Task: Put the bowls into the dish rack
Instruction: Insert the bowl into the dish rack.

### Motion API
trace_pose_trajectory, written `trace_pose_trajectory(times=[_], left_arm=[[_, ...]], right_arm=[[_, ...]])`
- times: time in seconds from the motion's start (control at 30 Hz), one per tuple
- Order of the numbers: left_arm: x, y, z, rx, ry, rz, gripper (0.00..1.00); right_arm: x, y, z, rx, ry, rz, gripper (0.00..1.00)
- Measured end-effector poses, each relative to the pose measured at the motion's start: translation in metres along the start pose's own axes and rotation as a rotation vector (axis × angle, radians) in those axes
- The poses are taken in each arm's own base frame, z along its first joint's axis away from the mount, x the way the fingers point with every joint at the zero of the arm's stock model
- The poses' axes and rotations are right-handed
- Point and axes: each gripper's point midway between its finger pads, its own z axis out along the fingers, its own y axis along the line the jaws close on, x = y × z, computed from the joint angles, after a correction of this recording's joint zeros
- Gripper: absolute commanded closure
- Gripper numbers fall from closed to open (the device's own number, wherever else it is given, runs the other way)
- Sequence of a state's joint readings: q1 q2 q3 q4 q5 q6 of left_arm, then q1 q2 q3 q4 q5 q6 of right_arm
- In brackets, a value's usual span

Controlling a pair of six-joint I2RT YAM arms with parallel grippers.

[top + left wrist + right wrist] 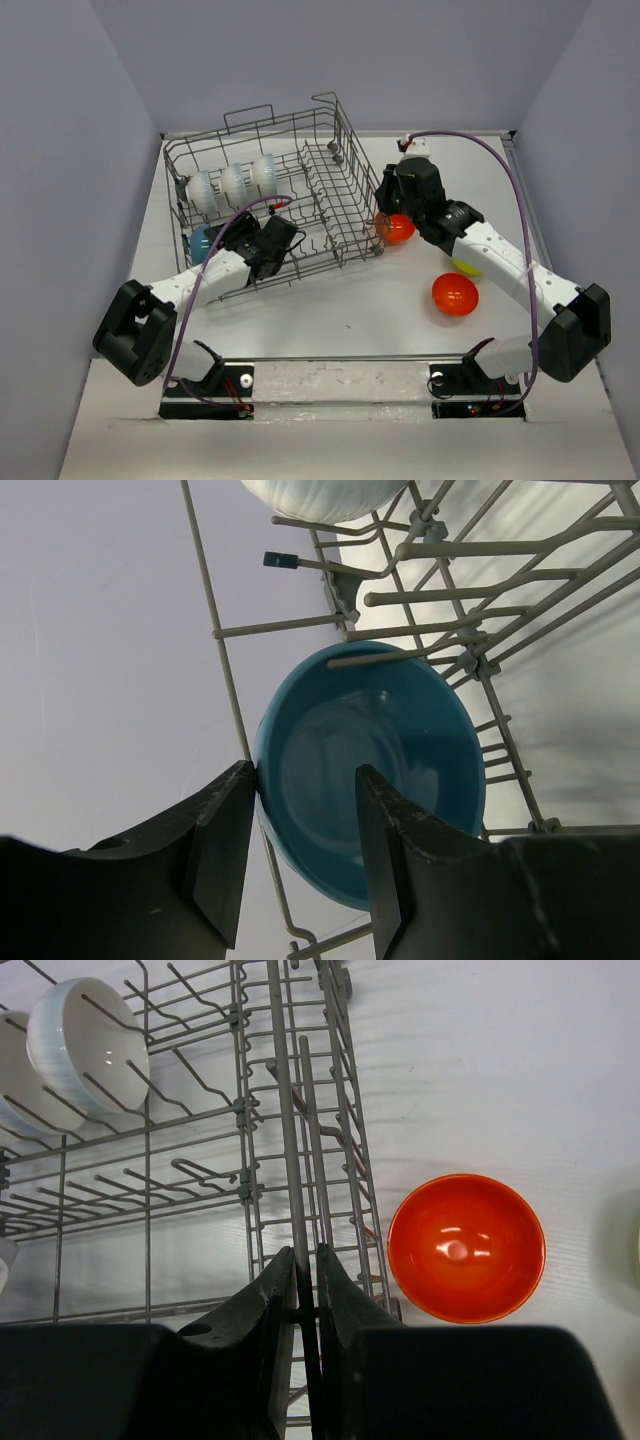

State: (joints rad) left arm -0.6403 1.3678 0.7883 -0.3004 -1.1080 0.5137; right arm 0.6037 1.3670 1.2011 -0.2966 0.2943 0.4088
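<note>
I count four bowls already in the dish rack [345,190]. Three white bowls [235,183] stand on edge in a row along its far left side, and a blue bowl [400,750] sits among the tines at the near left corner. Three are still out on the table [330,315], to the right of the rack: an orange bowl [466,1248] just beside its right wall, a second orange bowl [455,294] well apart from it, and a yellow-green bowl [463,265] between the two. I'd call that a little past halfway.

My left claw [305,775] hangs over the blue bowl with its jaws apart, gripping nothing that I can make out. My right claw [305,1260] is pinched tight on a wire of the rack's right wall.

The yellow-green bowl is mostly under my right arm, only a blurred sliver at the wrist view's edge. I can't tell whether the left claw's finger touches the blue bowl's rim, or whether that bowl is properly seated between tines.
</note>
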Motion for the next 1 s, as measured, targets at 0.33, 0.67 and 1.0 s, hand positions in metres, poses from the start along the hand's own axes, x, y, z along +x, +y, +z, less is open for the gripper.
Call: trace_pose_trajectory(times=[0.33,0.67,1.0], left_arm=[[0.0,-0.0002,-0.0009,0.009,-0.007,-0.019,0.47],[-0.0005,-0.0015,-0.0019,0.029,-0.019,-0.046,0.46],[-0.0012,-0.0016,-0.004,0.058,-0.04,-0.084,0.46]], right_arm=[[-0.0001,0.0,0.0,0.0,0.0,0.0,0.99],[0.0,0.0005,0.0,-0.003,0.0,0.0,0.99],[0.0,0.0006,0.0,-0.003,0.0,0.0,0.99]])
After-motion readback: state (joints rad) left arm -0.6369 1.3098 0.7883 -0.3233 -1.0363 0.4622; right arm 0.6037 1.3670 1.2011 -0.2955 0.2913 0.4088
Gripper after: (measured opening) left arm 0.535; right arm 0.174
